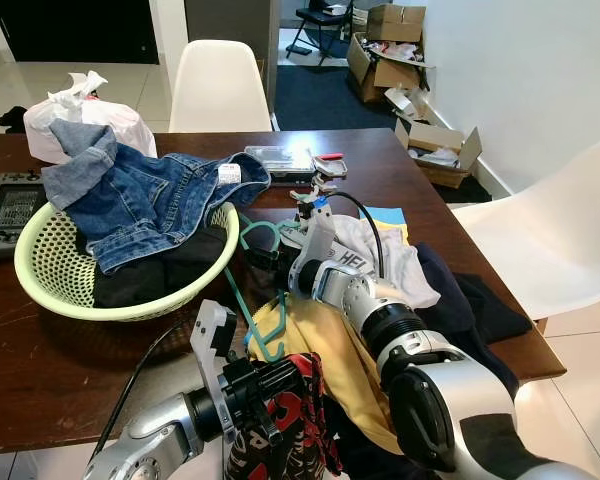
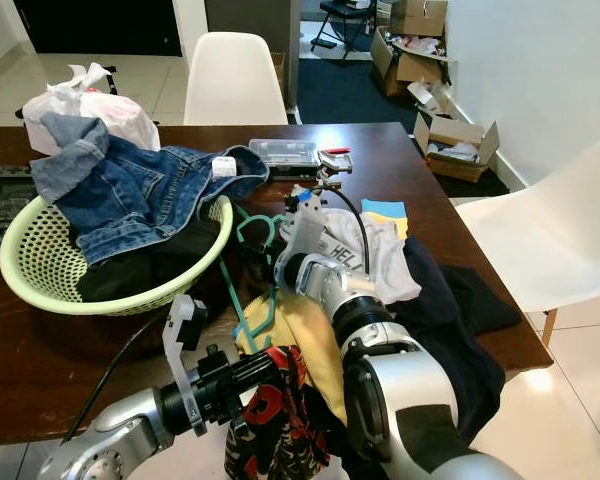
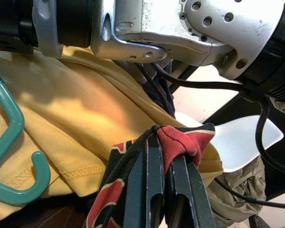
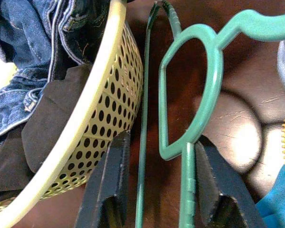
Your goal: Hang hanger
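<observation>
A teal plastic hanger (image 1: 242, 285) lies on the dark wooden table (image 1: 70, 370) between the green basket (image 1: 40, 288) and a yellow garment (image 1: 332, 352). My right gripper (image 4: 160, 142) is low over the table, open, its fingers (image 4: 109, 185) astride the hanger's bars (image 4: 206, 85) beside the basket wall. My left gripper (image 1: 292, 376) is at the table's front edge, shut on a red and black patterned cloth (image 3: 183, 142) that hangs from it. The hanger's hooked end (image 3: 19, 192) rests on the yellow garment (image 3: 85, 118).
A denim jacket (image 1: 130, 195) and dark clothes fill the basket. A white printed shirt (image 1: 380, 255) and dark clothes lie at the table's right. A clear case (image 1: 280, 158), a white bag (image 1: 80, 110) and a controller (image 1: 15, 208) sit farther back. White chairs (image 1: 220, 85) stand behind and right.
</observation>
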Controlling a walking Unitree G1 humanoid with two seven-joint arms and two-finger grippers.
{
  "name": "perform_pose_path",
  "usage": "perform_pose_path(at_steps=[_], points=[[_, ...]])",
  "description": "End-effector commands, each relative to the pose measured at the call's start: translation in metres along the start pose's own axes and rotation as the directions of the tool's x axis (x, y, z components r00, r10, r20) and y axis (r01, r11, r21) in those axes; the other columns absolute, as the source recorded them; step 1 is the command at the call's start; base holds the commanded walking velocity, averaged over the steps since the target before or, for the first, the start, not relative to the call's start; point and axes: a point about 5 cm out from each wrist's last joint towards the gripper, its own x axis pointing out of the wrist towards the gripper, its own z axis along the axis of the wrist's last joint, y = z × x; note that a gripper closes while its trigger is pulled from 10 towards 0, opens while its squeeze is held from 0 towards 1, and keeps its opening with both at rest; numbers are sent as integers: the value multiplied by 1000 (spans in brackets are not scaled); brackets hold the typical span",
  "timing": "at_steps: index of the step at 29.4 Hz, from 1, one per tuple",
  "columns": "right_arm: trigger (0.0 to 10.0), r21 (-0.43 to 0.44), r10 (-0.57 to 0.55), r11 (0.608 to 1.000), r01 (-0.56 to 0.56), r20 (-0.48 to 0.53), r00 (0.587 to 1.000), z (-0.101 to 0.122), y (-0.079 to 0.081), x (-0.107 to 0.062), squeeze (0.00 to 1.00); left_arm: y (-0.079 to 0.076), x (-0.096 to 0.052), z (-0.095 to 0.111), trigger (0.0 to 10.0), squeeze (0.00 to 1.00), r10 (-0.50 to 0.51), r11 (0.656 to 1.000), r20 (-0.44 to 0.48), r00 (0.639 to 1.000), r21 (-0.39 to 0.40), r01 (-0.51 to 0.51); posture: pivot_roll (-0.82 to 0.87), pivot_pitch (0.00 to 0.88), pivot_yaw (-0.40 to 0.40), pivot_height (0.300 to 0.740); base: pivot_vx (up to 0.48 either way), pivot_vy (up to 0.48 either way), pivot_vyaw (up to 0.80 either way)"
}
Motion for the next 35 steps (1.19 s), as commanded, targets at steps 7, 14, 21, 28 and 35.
perform_pose_path(at_steps=[7, 14, 21, 28, 35], points=[[0, -13, -4, 1000, 4, 18, 1000, 7, -1, -1, 0, -3, 2, 1, 10000, 0, -16, 1000, 5, 1000, -9, 16, 167, 118, -111, 740, 0, 0, 0], [0, -14, -20, 1000, 21, 60, 998, 15, -6, -5, 0, 0, 3, 2, 10000, 0, -15, 1000, 2, 1000, -10, 15, 164, 102, -99, 740, 0, 0, 0], [0, 28, -63, 998, 58, 218, 974, 49, -28, -26, 0, 7, 5, 1, 10000, 0, -15, 1000, -8, 1000, -12, 15, 149, 63, -84, 740, 0, 0, 0], [0, 63, -123, 992, 107, 362, 924, 85, -52, -56, 0, 13, 6, 0, 10000, 0, -16, 1000, -18, 1000, -12, 15, 136, 37, -71, 740, 0, 0, 0], [0, 250, -129, 968, -31, 597, 792, 124, -83, -119, 0, 24, 6, 2, 10000, 0, 23, 1000, -22, 999, -13, -24, 92, 0, -42, 740, 0, 0, 0]])
